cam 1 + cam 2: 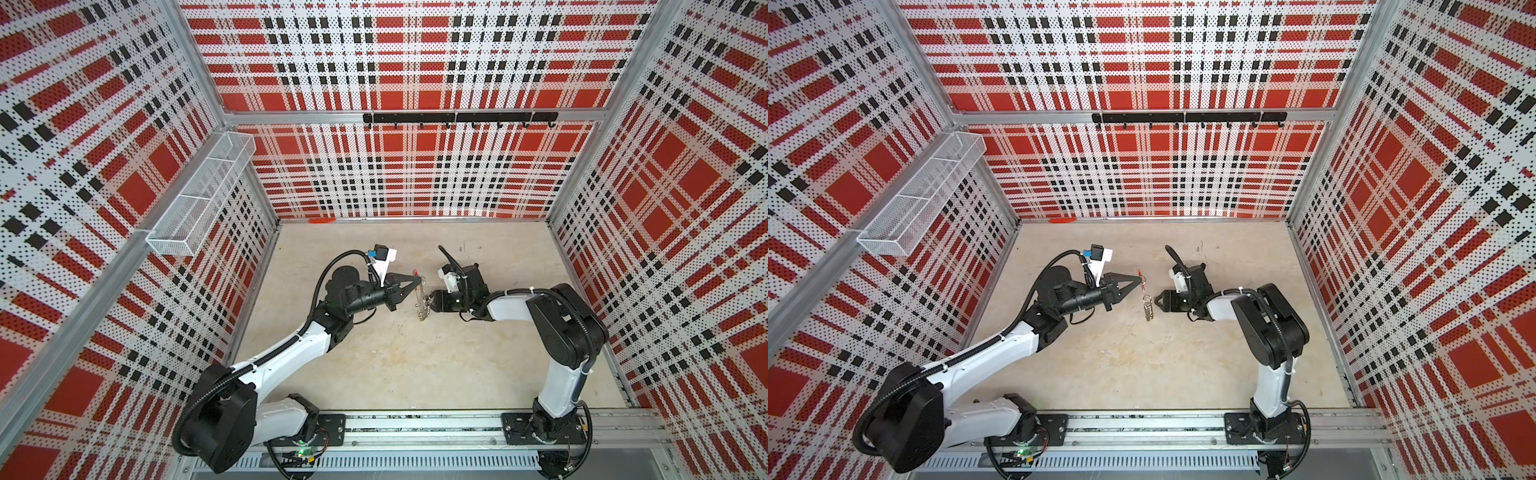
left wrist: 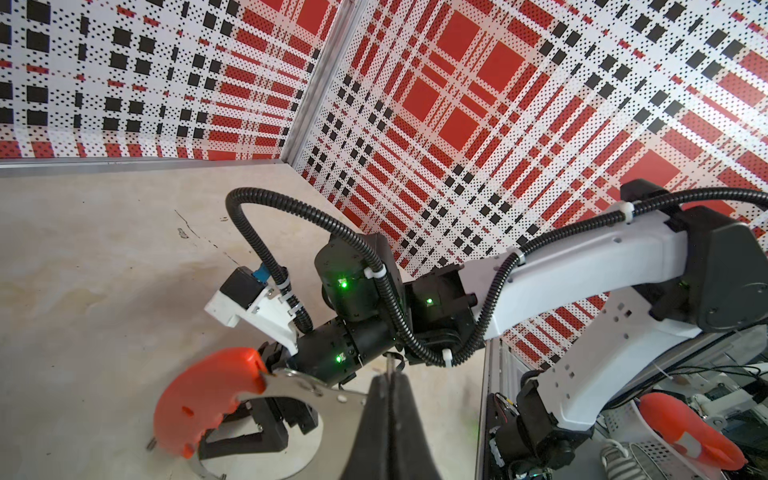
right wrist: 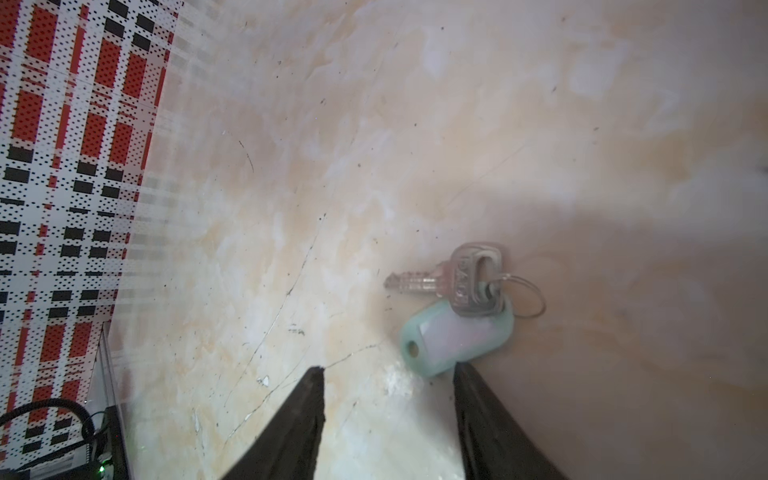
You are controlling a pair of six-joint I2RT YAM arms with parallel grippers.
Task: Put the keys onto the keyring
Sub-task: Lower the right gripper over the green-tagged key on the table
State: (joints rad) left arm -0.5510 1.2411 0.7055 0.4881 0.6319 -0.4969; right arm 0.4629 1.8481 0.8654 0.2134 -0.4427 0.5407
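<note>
The left gripper (image 2: 388,378) pinches the ring (image 2: 309,388) and holds it up, ready. The keys (image 3: 461,303) lie on the table (image 3: 415,124), and the right gripper (image 3: 386,370) hangs just beside them, jaws apart, to grab them

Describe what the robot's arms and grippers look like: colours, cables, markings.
The left arm and right arm are white shells joined by black joints. Black ribbed conduit runs along each, fastened with white zip ties. Small green lights glow on some joints. The left gripper and right gripper have black, tapering wedge fingers, with a white camera bracket behind each.
</note>
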